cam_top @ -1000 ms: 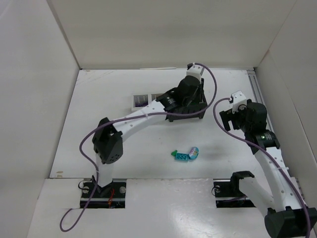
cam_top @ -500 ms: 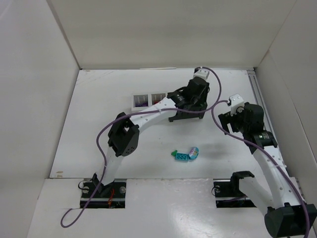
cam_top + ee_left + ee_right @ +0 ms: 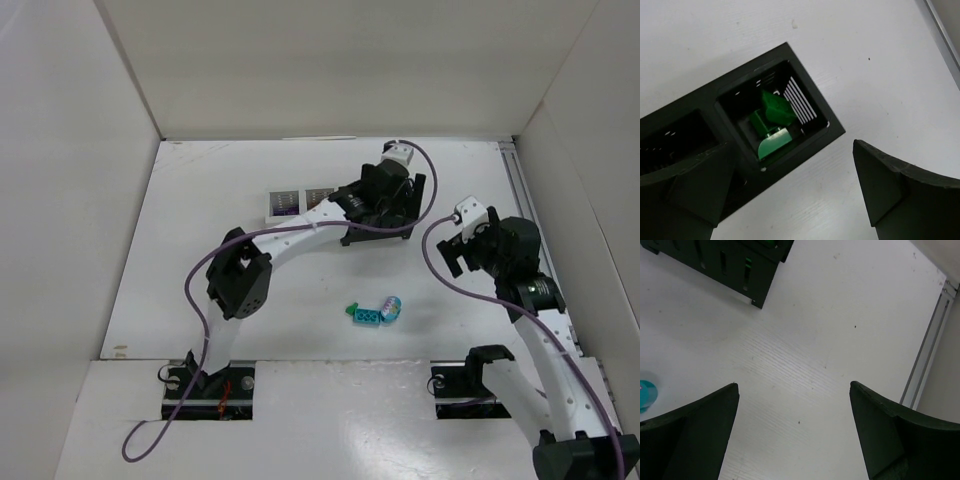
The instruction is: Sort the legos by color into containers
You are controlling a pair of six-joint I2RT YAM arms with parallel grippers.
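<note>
Seen from overhead, the left arm (image 3: 290, 235) is stretched from its base up and to the right across the white table (image 3: 200, 260), its elbow raised; the left gripper (image 3: 385, 205) is held above the right end of a row of small square slotted bins. The two white plastic bins (image 3: 300, 200) lie uncovered; the two black plastic bins (image 3: 378, 235) are largely hidden under the wrist. The right arm (image 3: 540, 320) is bent up from its base; the right gripper (image 3: 452, 245) is turned left toward the row and kept well apart from it. Nearer the front, a teal plastic brick (image 3: 366, 317) and a pale cyan rounded piece (image 3: 392, 308) lie just beside each other, apart from both grippers.

In the left wrist view, the left gripper's dark fingers (image 3: 900, 195) are spread wide and nothing is held between them; the end black bin (image 3: 810, 100) is seen below, with green plastic bricks (image 3: 772, 125) heaped inside it; the neighbouring black bin (image 3: 670, 135) is partly covered by one finger.

In the right wrist view, the right gripper's jaws are likewise parted wide and empty over bare table; a corner of a black bin is seen at the upper left, a sliver of cyan at the left edge, and a metal rail (image 3: 930, 350) along the right.
</note>
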